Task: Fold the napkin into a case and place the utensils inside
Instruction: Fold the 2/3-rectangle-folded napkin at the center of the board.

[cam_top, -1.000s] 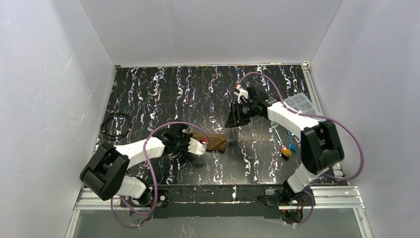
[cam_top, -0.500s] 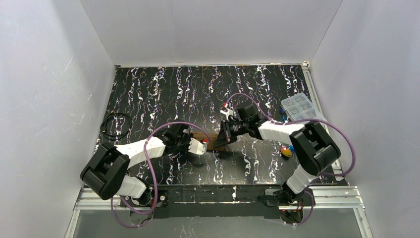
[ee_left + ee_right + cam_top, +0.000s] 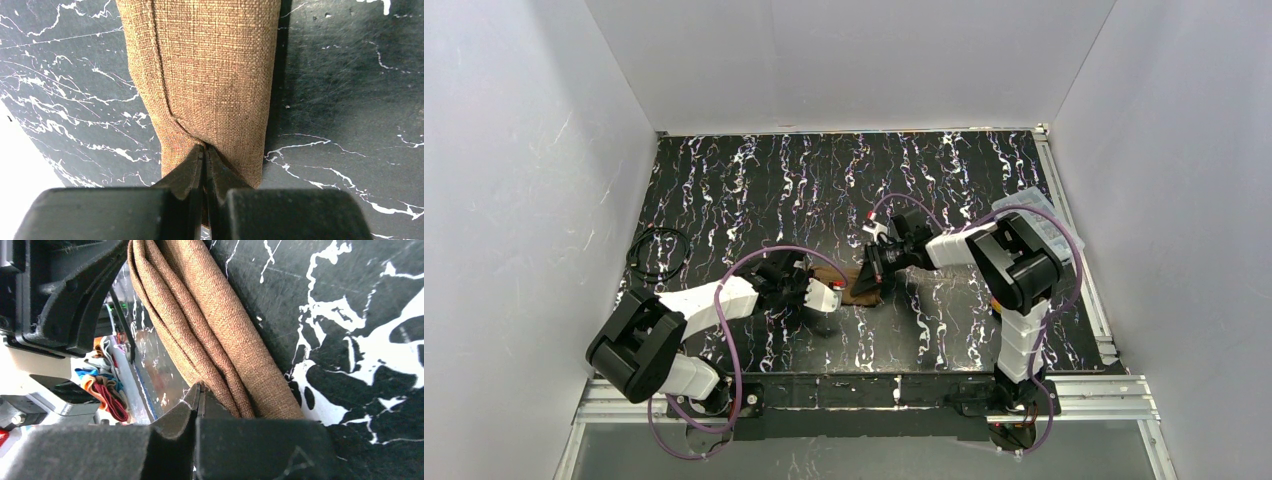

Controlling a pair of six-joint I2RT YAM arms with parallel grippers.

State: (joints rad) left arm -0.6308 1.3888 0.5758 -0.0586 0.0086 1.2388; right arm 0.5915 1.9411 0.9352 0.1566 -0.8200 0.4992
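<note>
The brown case (image 3: pixel 861 285) lies folded and layered on the black marbled table, near the front middle. My left gripper (image 3: pixel 842 292) is shut on its left end; the left wrist view shows the jaws (image 3: pixel 205 148) pinching a fold of the case (image 3: pixel 210 75). My right gripper (image 3: pixel 876 271) is at the case's right end. In the right wrist view its jaws (image 3: pixel 198 388) are shut, and the tips press against the edge of the case's stacked layers (image 3: pixel 220 335). No cloth shows between them. The utensils are hidden.
A clear plastic compartment box (image 3: pixel 1036 208) sits at the back right, partly behind the right arm. A black cable coil (image 3: pixel 659 253) lies at the left edge. The left gripper's body (image 3: pixel 65 295) shows just past the case in the right wrist view.
My right arm has swung in from the back right down to the right end of the case. My left gripper has stayed shut on the left end.
</note>
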